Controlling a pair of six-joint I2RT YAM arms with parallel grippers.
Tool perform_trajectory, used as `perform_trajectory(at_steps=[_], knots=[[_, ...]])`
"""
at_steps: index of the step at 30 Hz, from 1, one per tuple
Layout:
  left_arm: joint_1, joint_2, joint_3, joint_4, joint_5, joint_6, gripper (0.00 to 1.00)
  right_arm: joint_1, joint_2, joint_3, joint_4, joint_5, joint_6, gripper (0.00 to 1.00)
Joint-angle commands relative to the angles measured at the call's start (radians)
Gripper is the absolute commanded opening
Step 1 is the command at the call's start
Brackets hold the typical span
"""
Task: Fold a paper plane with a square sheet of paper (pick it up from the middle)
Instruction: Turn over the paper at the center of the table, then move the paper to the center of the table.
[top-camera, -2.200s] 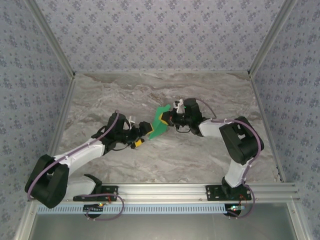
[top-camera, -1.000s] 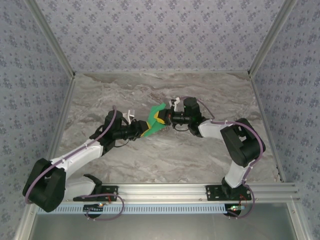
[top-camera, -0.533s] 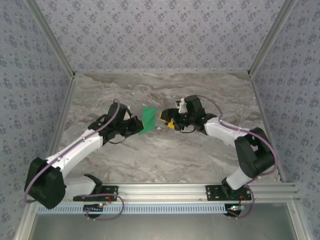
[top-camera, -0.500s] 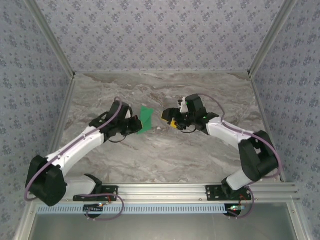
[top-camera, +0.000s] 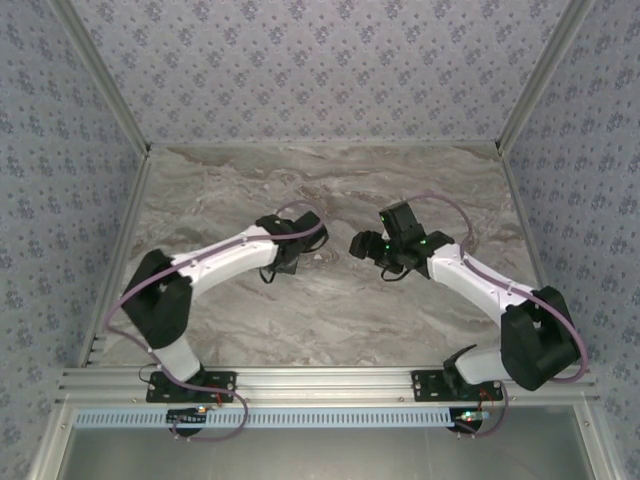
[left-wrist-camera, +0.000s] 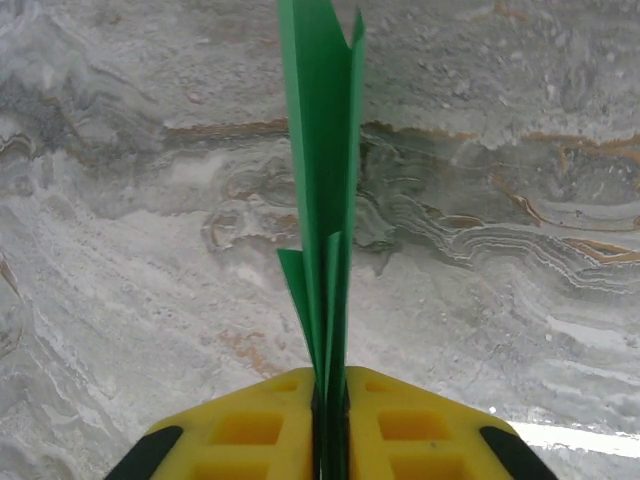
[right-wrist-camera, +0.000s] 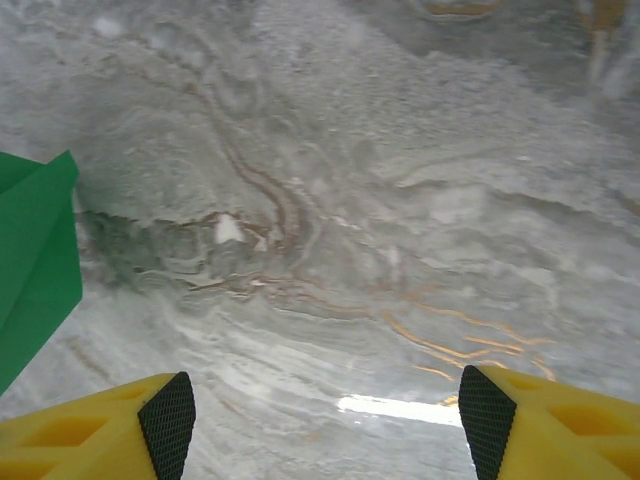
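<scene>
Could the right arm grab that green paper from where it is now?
Probably yes. The right gripper is open, and the paper, pinched on edge in the left gripper, sticks out free just to its side, with nothing seen between them.

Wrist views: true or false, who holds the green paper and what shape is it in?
1. The left claw is shut on the green paper. True.
2. The right claw grips the paper too. False: its fingers stand wide apart with nothing between them, and the paper sits at the left edge of its view.
3. The paper is a flat, unfolded square. False: it is folded into layers, seen edge-on.
4. The table has a marbled surface. True.
</scene>
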Motion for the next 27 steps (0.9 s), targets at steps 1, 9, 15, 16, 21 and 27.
perform_trajectory(at_steps=[1, 9, 15, 16, 21, 27], knots=[[-0.032, 0.075, 0.051, -0.027, -0.033, -0.016, 0.20, -0.005, -0.045, -0.027, -0.050, 0.086, 0.017, 0.75], [-0.028, 0.027, 0.043, 0.172, 0.301, 0.031, 0.59, 0.002, -0.067, -0.074, -0.017, 0.105, 0.023, 0.74], [0.116, -0.180, -0.114, 0.333, 0.506, -0.011, 0.77, 0.083, -0.003, -0.065, 0.108, 0.087, -0.039, 0.63], [0.153, -0.222, -0.152, 0.349, 0.518, -0.029, 0.78, 0.113, 0.023, -0.049, 0.129, 0.086, -0.044, 0.61], [0.334, -0.371, -0.324, 0.370, 0.512, -0.112, 0.85, 0.265, 0.217, 0.095, 0.208, 0.041, -0.048, 0.45], [0.482, -0.506, -0.465, 0.363, 0.488, -0.153, 0.91, 0.390, 0.466, 0.308, 0.229, -0.022, -0.023, 0.35]])
